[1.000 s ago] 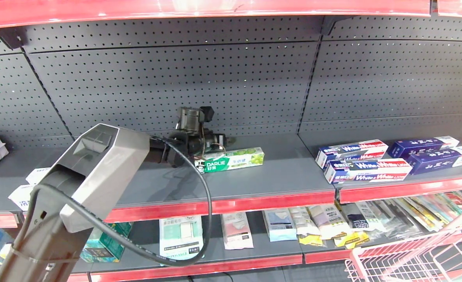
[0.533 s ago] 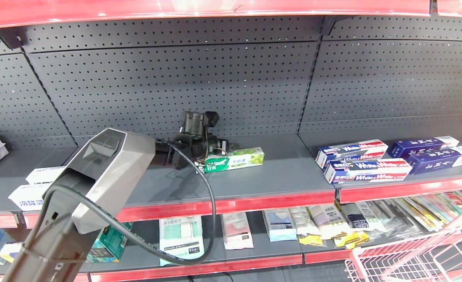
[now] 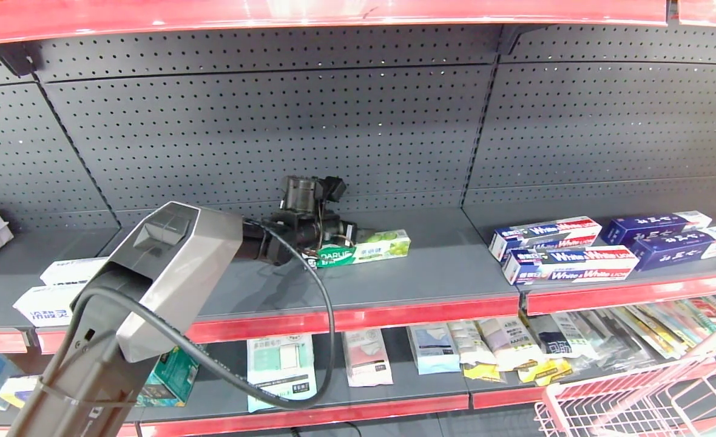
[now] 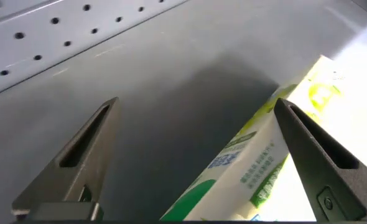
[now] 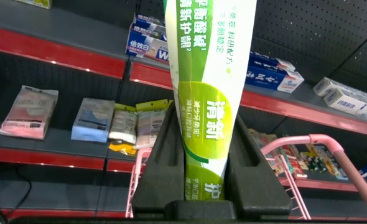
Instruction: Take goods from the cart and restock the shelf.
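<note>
Head view: the left end effector (image 3: 340, 233) rests low over the shelf (image 3: 431, 273). The green box (image 3: 370, 247) lies flat at its 3 o'clock, blue boxes (image 3: 570, 255) lie further toward 3 o'clock, and the cart (image 3: 637, 394) is at 5 o'clock.

Left wrist view: its fingers (image 4: 78, 162) are spread. The green box lies loose just beside one of them, so this one looks delivered.

Right wrist view: the right end effector (image 5: 209, 118) pinches a second green box (image 5: 211, 62), which is not yet shelved.

Green toothpaste box (image 3: 373, 247) lies flat on shelf (image 3: 431, 273).
</note>
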Robot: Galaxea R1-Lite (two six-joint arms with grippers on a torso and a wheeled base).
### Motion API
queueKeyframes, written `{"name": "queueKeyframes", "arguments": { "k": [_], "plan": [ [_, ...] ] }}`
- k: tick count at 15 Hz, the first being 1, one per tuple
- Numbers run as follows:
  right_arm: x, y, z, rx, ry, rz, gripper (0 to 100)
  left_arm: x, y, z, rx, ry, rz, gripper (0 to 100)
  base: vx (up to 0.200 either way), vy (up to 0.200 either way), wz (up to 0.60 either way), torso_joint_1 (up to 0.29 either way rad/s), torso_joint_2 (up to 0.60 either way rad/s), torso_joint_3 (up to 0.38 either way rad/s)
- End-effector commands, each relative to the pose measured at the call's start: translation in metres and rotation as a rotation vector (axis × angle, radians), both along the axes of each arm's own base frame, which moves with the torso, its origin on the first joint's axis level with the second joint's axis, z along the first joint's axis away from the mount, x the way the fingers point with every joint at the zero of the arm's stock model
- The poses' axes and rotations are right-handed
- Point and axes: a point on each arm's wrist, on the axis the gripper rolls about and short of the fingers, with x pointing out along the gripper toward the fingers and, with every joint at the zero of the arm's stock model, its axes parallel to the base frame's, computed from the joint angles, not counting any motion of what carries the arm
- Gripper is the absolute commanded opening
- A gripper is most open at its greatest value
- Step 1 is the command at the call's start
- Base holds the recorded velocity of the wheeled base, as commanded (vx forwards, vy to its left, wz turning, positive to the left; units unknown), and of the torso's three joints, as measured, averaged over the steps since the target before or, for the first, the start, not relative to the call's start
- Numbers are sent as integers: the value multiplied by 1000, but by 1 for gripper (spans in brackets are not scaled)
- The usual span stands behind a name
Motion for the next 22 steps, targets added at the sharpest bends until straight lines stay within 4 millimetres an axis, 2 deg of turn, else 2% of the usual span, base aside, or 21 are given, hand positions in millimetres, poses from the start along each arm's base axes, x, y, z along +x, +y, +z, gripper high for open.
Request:
{"name": "queueKeyframes", "arguments": {
  "k": [1, 15, 18, 19, 22],
  "plan": [
    [1, 0, -1, -1, 6, 0, 0, 0, 0, 0, 6, -1, -7, 100, 0, 0, 0, 0, 0, 0],
    [2, 0, -5, 0, 19, -1, 0, -1, 3, 0, -12, -3, -100, 100, 0, 0, 0, 0, 0, 0],
    [3, 0, -8, -2, 30, -1, 0, 7, 21, 10, -33, -49, -60, 100, 0, 0, 0, 0, 0, 0],
    [3, 0, -8, -2, 32, -1, 0, 6, 29, 20, -36, -58, -47, 100, 0, 0, 0, 0, 0, 0],
    [4, 0, -10, 0, 39, -1, 0, -15, 41, 36, -27, -23, -63, 100, 0, 0, 0, 0, 0, 0]
  ]
}}
